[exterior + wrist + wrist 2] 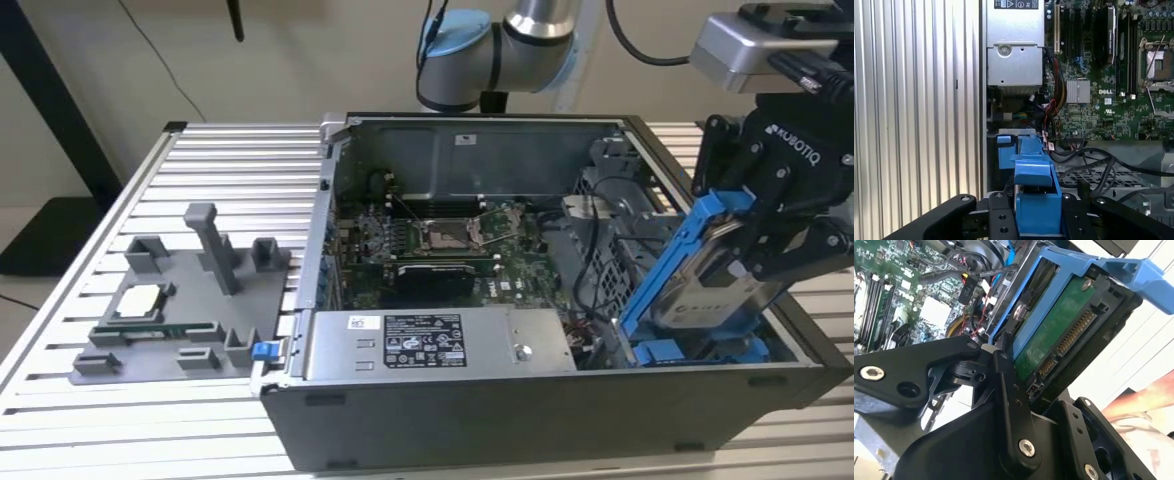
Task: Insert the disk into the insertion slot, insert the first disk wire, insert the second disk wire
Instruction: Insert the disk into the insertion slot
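The gripper (pixel 767 250) is clamping the disk (pixel 707 290) by its blue carrier and holding it tilted over the corner of the open computer case (pixel 534 425) at the exterior view's right. The disk's lower end is hanging close to the insertion slot (pixel 694 352); contact cannot be confirmed. In the second wrist view, the fingers (pixel 1004 385) are pressing on the carrier's edge.

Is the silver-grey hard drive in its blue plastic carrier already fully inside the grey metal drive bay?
No: the black gripper holds the hard drive tilted, sticking up above the case.
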{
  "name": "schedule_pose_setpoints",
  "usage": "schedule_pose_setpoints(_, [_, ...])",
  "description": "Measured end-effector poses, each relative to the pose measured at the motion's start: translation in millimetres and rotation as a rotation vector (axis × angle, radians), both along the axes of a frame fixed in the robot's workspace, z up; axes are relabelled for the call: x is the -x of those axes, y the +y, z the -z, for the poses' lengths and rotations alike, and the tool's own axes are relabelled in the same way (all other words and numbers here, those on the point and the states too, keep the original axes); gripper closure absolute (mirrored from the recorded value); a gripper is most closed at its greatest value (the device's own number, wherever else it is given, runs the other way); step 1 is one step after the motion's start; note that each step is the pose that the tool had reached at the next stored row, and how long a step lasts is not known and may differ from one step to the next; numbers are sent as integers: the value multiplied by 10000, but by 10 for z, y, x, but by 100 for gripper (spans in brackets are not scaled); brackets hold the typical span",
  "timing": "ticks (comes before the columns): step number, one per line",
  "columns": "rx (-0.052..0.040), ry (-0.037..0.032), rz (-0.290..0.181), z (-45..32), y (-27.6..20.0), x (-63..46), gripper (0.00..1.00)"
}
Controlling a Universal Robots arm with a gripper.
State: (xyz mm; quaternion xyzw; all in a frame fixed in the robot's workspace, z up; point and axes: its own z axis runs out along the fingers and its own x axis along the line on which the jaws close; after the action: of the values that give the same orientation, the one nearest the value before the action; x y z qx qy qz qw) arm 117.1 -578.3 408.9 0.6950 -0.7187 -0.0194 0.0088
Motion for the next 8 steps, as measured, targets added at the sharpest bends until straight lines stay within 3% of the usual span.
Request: schedule_pose_setpoints(8, [-4, 1, 0, 72, 14, -3, 100])
